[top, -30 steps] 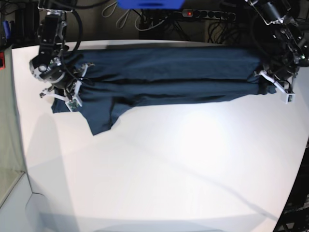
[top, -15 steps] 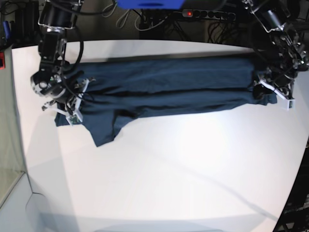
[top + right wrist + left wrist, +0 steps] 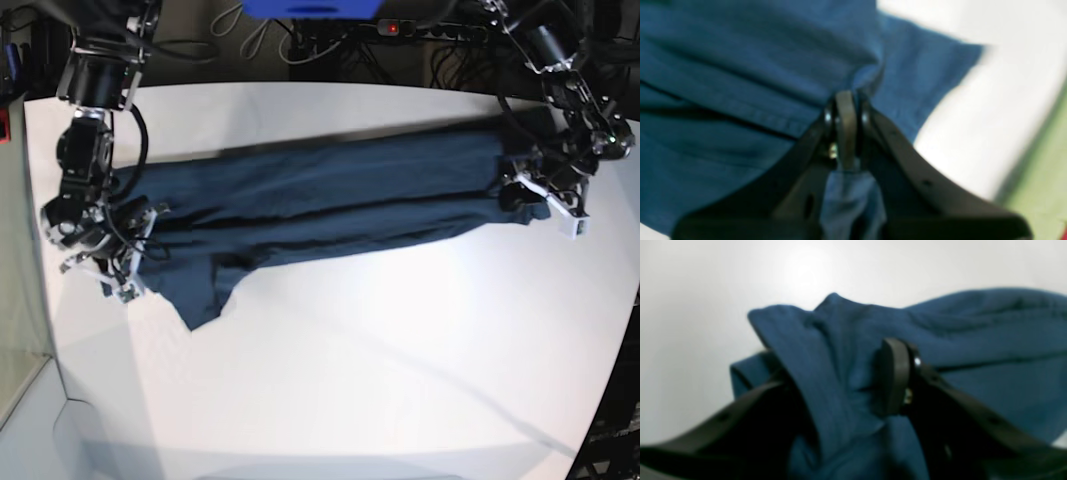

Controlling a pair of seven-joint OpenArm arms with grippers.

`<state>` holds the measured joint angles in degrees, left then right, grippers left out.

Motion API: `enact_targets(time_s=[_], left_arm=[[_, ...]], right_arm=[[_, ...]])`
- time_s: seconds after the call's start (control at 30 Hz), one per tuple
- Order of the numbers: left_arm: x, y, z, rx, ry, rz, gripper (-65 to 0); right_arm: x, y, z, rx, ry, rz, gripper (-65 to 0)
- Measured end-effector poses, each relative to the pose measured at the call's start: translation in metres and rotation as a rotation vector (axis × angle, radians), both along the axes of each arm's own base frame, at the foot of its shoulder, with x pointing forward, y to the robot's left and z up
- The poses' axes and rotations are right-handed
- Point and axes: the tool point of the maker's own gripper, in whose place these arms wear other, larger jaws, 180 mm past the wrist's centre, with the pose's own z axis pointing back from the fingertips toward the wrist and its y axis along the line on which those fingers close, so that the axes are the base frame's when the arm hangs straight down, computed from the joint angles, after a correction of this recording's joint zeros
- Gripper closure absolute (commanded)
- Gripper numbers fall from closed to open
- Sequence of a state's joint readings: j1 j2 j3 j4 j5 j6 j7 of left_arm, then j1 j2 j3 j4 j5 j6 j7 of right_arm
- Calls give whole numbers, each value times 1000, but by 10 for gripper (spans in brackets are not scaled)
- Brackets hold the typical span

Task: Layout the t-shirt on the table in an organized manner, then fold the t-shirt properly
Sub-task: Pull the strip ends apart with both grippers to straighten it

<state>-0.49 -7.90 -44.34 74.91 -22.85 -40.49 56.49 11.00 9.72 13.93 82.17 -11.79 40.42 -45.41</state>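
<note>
The dark navy t-shirt [image 3: 330, 195] lies stretched in a long folded band across the far half of the white table [image 3: 380, 350], tilted down toward the view's left. One sleeve flap [image 3: 205, 295] sticks out toward the front. My right gripper [image 3: 120, 272] is at the view's left end of the band; in the right wrist view it [image 3: 845, 126] is shut on a pinch of the shirt [image 3: 740, 66]. My left gripper [image 3: 545, 200] is at the right end; in the left wrist view it [image 3: 840, 383] is partly open around bunched fabric [image 3: 973, 340].
A power strip with a red light [image 3: 420, 28], cables and a blue object [image 3: 310, 8] lie behind the table's far edge. The table's left edge [image 3: 40, 300] is close to my right gripper. Green floor [image 3: 1040, 173] shows past that edge.
Both grippers have moved with the shirt still held. The view's left end went forward and left, the right end slightly left, so the band now slants.
</note>
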Motion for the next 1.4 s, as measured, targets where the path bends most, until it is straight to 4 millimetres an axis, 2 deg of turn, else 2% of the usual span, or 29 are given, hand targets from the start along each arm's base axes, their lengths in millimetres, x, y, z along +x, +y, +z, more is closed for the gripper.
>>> enact_targets(time_s=[0.17,0.3,0.43,0.5,0.63,0.73,0.83,0.97,1.07,1.13,1.23,1.33,1.4], left_arm=[[-15,5,10,85,75,-50,-258],[-25,7,8,97,103,-57,-258],[-33,6,4,84,101,-50,-258],[-35,6,3,84,102,-50,-258],[-37,5,2,79,92,-44,-258],[-38,5,2,82,96,-46,-258],[-38,6,2,83,98,-46,-258],[-38,6,2,82,98,-47,-260],[-38,6,2,80,97,-46,-261],[-38,5,1,80,97,-46,-261],[-37,4,2,75,94,-46,-261],[-38,4,2,74,94,-45,-260],[-39,4,0,77,99,-46,-260]], right_arm=[[1,-12,32,-77,-41,-6,-10],[-7,-25,43,-137,-47,-15,-119],[-21,-34,37,-166,-22,-13,-237],[-28,-37,31,-174,0,-15,-275],[-42,-31,17,-156,32,-2,-313],[-50,-31,10,-167,66,3,-319],[-39,-30,19,-162,36,0,-319],[-4,-29,59,-172,-85,-4,-319],[13,-20,70,-148,-116,-17,-327],[25,-4,66,-89,-119,-12,-335],[42,19,40,12,-54,-1,-344],[51,26,11,67,50,-8,-344],[58,26,2,97,82,-14,-344]])
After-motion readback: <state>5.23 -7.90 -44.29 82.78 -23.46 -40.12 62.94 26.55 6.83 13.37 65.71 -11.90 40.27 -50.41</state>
